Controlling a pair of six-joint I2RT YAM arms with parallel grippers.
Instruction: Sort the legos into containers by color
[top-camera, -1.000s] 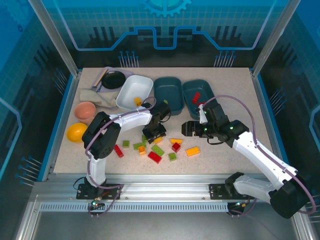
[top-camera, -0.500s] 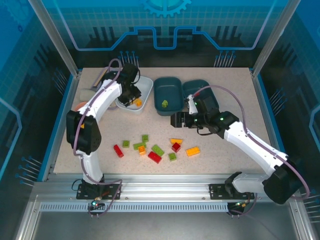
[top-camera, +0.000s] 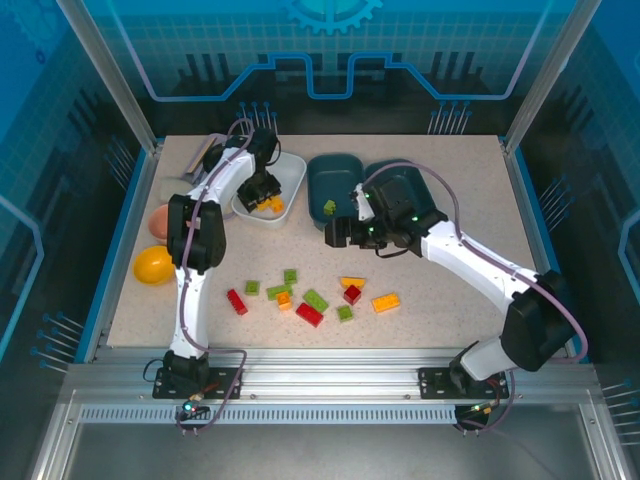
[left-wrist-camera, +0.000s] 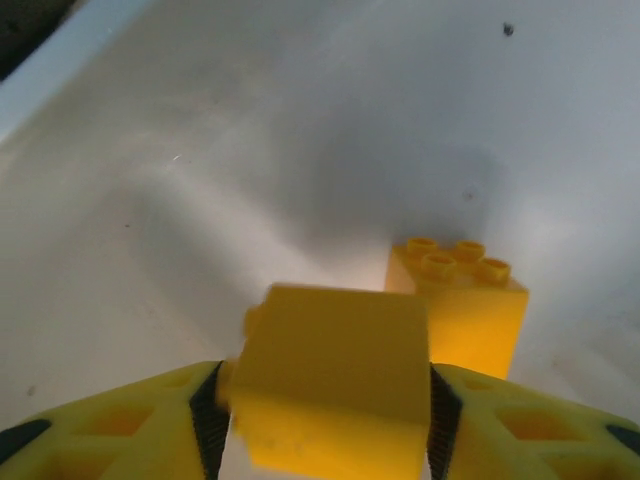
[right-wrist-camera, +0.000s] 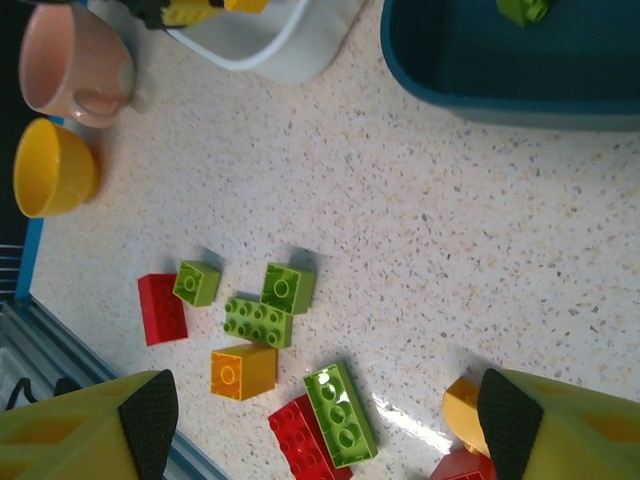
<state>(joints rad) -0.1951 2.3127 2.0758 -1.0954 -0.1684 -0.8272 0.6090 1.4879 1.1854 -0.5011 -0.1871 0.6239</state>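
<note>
My left gripper (left-wrist-camera: 322, 415) is letting go of a yellow brick (left-wrist-camera: 335, 370) low inside the white tub (left-wrist-camera: 200, 150), beside a second yellow brick (left-wrist-camera: 460, 300) on the tub floor. In the top view this gripper (top-camera: 262, 192) hangs over the white tub (top-camera: 285, 170). My right gripper (top-camera: 335, 232) stands open and empty in front of the middle teal tub (top-camera: 335, 175), which holds a green brick (top-camera: 329, 207). My right arm covers part of the other teal tub (top-camera: 400, 180). In the right wrist view the pads (right-wrist-camera: 150, 410) frame a green brick (right-wrist-camera: 342, 413), a red brick (right-wrist-camera: 305, 445) and an orange brick (right-wrist-camera: 243, 371).
Several red, green and orange-yellow bricks lie loose on the near table (top-camera: 450, 320). A pink cup (top-camera: 168, 220) and yellow bowl (top-camera: 153, 264) stand at the left edge. A black pan (top-camera: 228, 160) and a cloth (top-camera: 190, 190) sit at the back left.
My left arm has swung from the brick pile to the white tub with a yellow brick. A green brick has stayed in the middle teal tub, and my right gripper has moved left.
</note>
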